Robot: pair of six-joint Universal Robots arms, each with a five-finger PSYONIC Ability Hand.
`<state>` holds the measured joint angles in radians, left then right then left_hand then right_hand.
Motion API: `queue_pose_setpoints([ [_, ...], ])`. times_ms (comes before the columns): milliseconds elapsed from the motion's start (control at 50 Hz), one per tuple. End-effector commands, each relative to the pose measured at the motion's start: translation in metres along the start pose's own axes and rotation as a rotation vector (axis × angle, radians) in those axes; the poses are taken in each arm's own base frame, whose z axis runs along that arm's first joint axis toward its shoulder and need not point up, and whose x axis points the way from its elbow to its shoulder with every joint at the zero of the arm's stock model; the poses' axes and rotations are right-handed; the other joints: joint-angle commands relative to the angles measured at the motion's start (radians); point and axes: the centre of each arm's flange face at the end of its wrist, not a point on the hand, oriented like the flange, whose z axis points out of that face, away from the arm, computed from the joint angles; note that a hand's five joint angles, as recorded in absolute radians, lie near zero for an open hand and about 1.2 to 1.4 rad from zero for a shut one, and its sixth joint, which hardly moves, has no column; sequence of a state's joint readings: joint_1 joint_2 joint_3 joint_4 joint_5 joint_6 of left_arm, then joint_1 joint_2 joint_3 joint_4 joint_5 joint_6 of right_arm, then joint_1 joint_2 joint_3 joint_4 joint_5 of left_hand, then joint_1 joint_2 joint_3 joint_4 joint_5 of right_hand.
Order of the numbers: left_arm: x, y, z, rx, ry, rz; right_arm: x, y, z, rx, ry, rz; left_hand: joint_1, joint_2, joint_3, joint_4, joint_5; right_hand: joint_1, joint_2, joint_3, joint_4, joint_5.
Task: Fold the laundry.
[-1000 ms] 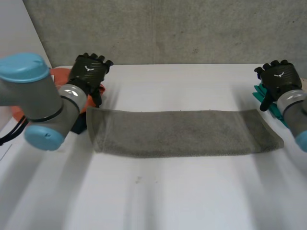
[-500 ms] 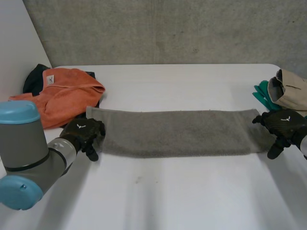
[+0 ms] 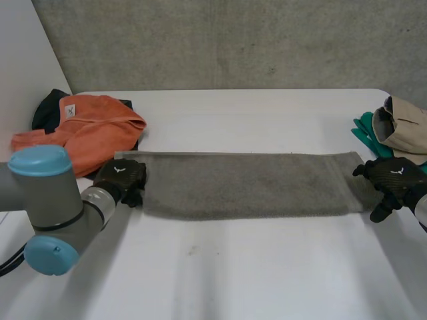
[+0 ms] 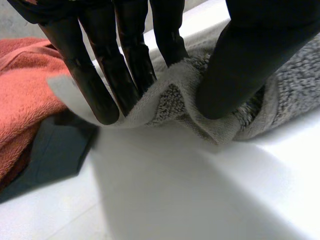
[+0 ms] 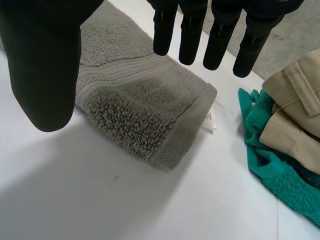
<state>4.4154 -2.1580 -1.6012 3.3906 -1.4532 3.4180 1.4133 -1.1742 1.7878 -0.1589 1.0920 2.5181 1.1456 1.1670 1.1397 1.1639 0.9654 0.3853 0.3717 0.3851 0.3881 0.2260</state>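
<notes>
Pinching towel (image 3: pixel 247 185) end now: left hand (image 3: pixel 121 179) | right hand (image 3: pixel 393 177) nearly still, fingers (image 5: pixel 190 35) straight

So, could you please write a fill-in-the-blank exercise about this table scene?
The left hand pinches one end of a towel whose colour is ____.
The right hand, at the other end, is ____.
The beige garment lies near the ____ hand.
Missing words: grey; open; right.

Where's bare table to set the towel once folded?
Free: the near strip of table, this side of the towel, and the band between towel and far edge. Crowded: orange pile by the left hand, teal cloth and beige garment by the right hand.
</notes>
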Motion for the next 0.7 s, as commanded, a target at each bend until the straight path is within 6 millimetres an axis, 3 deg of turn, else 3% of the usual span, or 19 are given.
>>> queue_pose_setpoints([
  [20,-0.021,-0.016,-0.006,0.0,-0.085,0.092,0.004,-0.001,0.001,0.005,0.0,-0.011,0.251,0.229,0.257,0.232,0.256,0.071,0.085,0.071,0.068,0.056],
  [120,-0.033,-0.027,-0.011,0.011,-0.127,0.19,0.002,0.003,0.002,-0.006,-0.015,-0.045,0.251,0.229,0.257,0.232,0.256,0.112,0.126,0.112,0.109,0.097],
  [220,-0.027,-0.024,-0.016,-0.001,-0.084,0.267,-0.001,0.009,0.006,-0.014,-0.029,-0.073,0.251,0.229,0.257,0.232,0.256,0.13,0.143,0.13,0.127,0.114],
  [320,-0.009,-0.022,-0.024,0.003,0.005,0.316,-0.003,0.014,0.015,-0.007,-0.03,-0.081,-0.654,-0.676,-0.648,-0.673,-0.649,0.223,0.237,0.224,0.221,0.208],
  [400,-0.008,-0.025,-0.028,0.01,-0.006,0.317,0.001,0.016,0.022,0.011,-0.006,-0.091,-0.794,-0.815,-0.788,-0.812,-0.788,0.262,0.275,0.262,0.259,0.246],
  [580,-0.009,-0.039,-0.04,0.044,-0.039,0.263,0.007,0.022,0.037,0.015,0.031,-0.115,-0.803,-0.824,-0.797,-0.821,-0.797,0.344,0.358,0.344,0.341,0.329],
  [620,-0.008,-0.041,-0.042,0.05,-0.04,0.253,0.008,0.024,0.039,0.009,0.038,-0.117,-0.803,-0.824,-0.797,-0.821,-0.797,0.449,0.463,0.449,0.446,0.434],
  [640,-0.008,-0.042,-0.043,0.056,-0.041,0.241,0.01,0.025,0.04,0.006,0.049,-0.118,-0.803,-0.824,-0.797,-0.821,-0.797,0.828,0.841,0.828,0.825,0.812],
  [660,-0.008,-0.043,-0.044,0.059,-0.042,0.236,0.012,0.025,0.04,0.007,0.058,-0.117,-0.803,-0.824,-0.797,-0.821,-0.797,1.009,1.023,1.009,1.006,0.994],
  [700,-0.009,-0.046,-0.046,0.068,-0.044,0.22,0.018,0.025,0.041,0.011,0.089,-0.119,-0.803,-0.824,-0.797,-0.821,-0.797,1.011,1.025,1.011,1.008,0.996],
])
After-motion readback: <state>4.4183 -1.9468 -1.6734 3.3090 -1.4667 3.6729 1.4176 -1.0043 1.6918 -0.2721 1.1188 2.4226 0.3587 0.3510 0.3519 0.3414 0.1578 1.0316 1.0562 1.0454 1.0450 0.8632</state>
